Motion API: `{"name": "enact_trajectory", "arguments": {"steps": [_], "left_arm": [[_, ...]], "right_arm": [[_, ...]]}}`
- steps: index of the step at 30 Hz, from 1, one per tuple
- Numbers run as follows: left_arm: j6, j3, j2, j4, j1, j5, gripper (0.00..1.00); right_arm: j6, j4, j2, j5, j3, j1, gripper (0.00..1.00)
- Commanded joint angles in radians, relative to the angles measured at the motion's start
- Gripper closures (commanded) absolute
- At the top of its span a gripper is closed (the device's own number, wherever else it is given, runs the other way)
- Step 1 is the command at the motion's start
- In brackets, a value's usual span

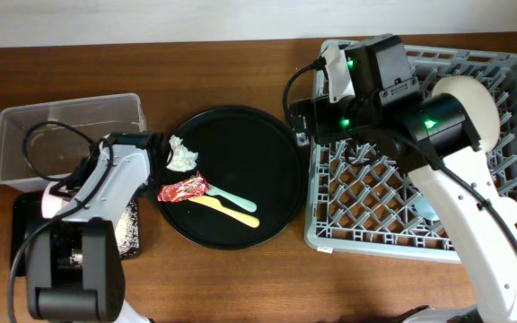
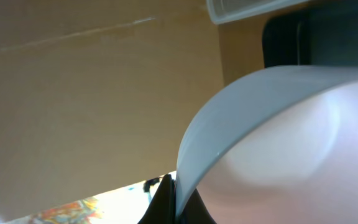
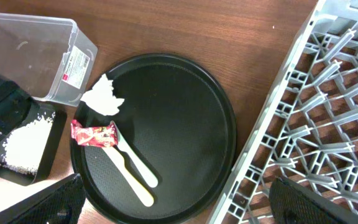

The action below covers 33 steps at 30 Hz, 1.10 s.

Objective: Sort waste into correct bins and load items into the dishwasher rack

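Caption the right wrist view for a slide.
Tissue, red wrapper and two spoons on round black tray beside grey rack.

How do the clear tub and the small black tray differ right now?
The clear tub has tall see-through walls; the black tray is shallow and opaque. The tub looks empty, while the tray holds a heap of white grains. The tub carries a label on its side; none shows on the tray. Both are rectangular and sit on the table beside the round tray.
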Motion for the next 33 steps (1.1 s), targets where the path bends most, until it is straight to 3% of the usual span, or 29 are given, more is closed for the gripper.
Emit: {"name": "enact_trajectory", "arguments": {"steps": [1,4,7,11,16,18,21,24,33], "left_arm": [[0.008,0.013,-0.034,-0.010,0.016,0.019,1.00],[0.021,0.014,-0.037,-0.059,0.013,-0.014,1.00],[-0.163,0.014,-0.068,0.001,0.006,0.000,0.99],[-0.120,0.029,-0.081,-0.016,0.002,0.205,1.00],[-0.120,0.109,-0.172,0.013,-0.082,0.303,1.00],[-0.119,0.154,-0.212,0.030,-0.101,0.407,1.00],[-0.101,0.220,-0.284,0.113,-0.122,0.694,1.00],[0.000,0.227,-0.355,0.280,-0.148,1.041,0.99],[0.029,0.181,-0.218,0.433,-0.183,1.402,0.99]], "right_arm": [[0.001,0.003,0.001,-0.005,0.003,0.001,0.02],[0.002,0.003,0.001,-0.005,0.003,0.001,0.02],[0.002,0.003,0.001,-0.005,0.003,0.001,0.02],[0.001,0.003,0.001,-0.005,0.003,0.001,0.02],[0.001,0.010,0.001,-0.005,0.003,0.001,0.02],[0.001,0.010,0.001,-0.005,0.003,0.001,0.02],[0.001,0.010,0.001,-0.005,0.003,0.001,0.02],[0.001,0.013,0.001,-0.005,0.003,0.001,0.02],[0.017,0.007,0.000,0.029,0.003,-0.009,0.02]]}}
